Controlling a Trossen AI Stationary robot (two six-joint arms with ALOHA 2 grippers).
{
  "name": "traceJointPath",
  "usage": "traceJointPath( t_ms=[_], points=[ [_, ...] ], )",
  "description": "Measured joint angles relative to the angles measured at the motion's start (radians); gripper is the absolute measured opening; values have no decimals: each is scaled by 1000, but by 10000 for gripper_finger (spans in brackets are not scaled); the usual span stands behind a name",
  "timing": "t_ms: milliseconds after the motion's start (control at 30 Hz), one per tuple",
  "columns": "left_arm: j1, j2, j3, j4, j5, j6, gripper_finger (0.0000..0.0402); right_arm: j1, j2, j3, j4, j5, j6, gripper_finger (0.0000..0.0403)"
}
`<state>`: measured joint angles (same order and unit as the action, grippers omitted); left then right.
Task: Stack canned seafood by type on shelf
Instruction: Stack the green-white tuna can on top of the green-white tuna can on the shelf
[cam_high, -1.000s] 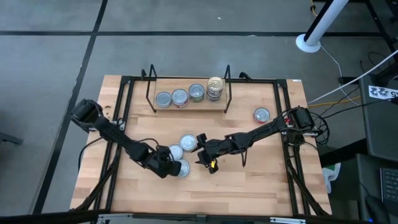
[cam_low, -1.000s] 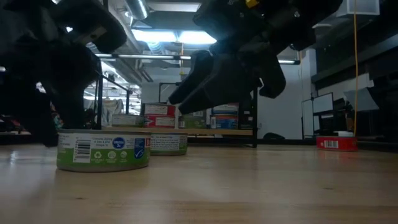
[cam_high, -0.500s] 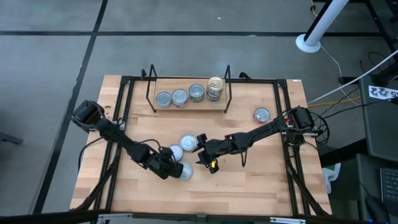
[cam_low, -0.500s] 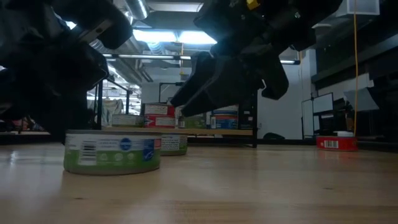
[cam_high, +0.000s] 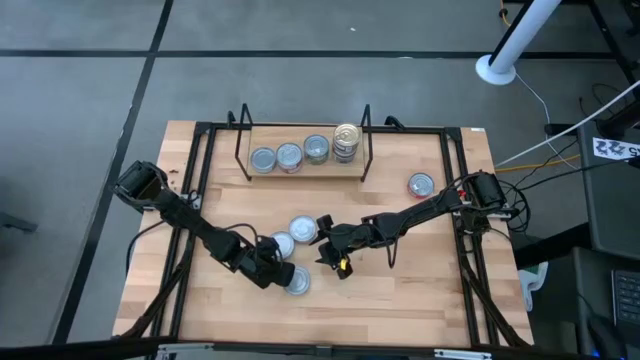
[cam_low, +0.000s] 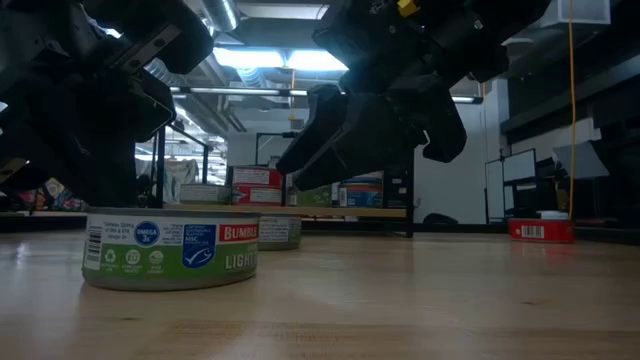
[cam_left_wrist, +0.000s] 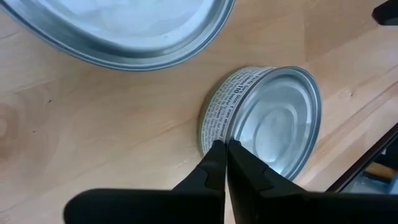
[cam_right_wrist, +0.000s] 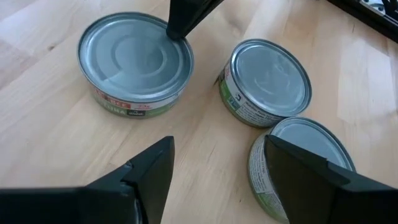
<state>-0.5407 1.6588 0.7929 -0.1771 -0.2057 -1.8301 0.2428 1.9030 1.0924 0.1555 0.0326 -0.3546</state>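
The left gripper (cam_high: 277, 273) snapped its fingers together with nothing between them, and the green-labelled round flat tin (cam_high: 296, 282) got nudged toward the table's front, turning a bit.

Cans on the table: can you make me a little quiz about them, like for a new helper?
1. True or false: the left gripper is open.
2. What colour is the lone can near the table's right edge? A green, B red, C blue.
3. Seen from above, how many lids show on the shelf?

Key: 1 false; 2 B; 3 four.
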Motion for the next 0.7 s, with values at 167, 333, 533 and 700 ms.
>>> traceJointPath(
  t_ms=[167,333,533,700],
  points=[
    [0,2,0,6,-48,-20,1,0,0,0,-1,-9,-66,250],
    [0,0,-1,10,-85,-31,0,0,0,0,-1,-81,-102,250],
    [3,-6,-3,8,-138,-31,0,0,0,0,-2,-104,-103,250],
    [8,-13,-4,4,-144,-14,0,0,0,0,-3,-103,-108,250]
  ],
)
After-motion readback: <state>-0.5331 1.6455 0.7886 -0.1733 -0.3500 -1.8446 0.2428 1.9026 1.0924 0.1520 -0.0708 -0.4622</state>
